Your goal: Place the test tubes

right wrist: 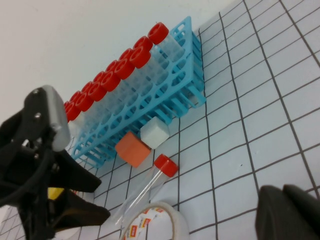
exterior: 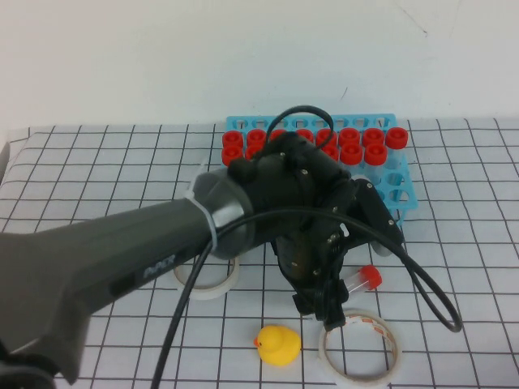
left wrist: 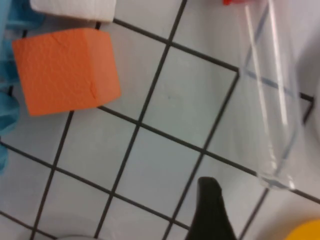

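A clear test tube with a red cap lies flat on the gridded table, in front of the blue rack. Several red-capped tubes stand in the rack's back rows. My left gripper hangs low over the tube's closed end, open, holding nothing. In the left wrist view the tube lies just beside one black fingertip. In the right wrist view the tube points toward the spread left gripper. My right gripper is shut and empty, off to the right of the tube.
An orange cube and a white cube sit between the rack and the lying tube. One tape roll lies near the front edge, another under my left arm. A yellow duck sits at the front.
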You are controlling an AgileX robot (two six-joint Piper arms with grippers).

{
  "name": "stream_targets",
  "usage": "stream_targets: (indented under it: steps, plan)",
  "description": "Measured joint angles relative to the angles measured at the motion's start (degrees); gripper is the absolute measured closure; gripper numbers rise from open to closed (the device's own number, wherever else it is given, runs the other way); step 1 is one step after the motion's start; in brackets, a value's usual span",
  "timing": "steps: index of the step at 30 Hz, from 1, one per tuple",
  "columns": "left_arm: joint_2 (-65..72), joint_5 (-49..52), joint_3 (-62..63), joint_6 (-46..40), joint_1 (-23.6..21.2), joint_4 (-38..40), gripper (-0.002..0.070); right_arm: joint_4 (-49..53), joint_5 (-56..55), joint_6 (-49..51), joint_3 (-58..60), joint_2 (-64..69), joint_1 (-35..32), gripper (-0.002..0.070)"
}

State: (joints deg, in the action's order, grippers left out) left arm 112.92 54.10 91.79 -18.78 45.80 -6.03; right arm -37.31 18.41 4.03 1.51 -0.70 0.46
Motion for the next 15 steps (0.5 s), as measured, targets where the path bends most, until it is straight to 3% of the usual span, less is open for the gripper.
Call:
stream_targets:
  steps: [15]
  plan:
    - [2.82, -3.63, 0.28, 2.50, 0.13, -1.18, 0.0243, 0.00, 0.00, 0.00, 0.00, 0.00, 0.00, 0.0678]
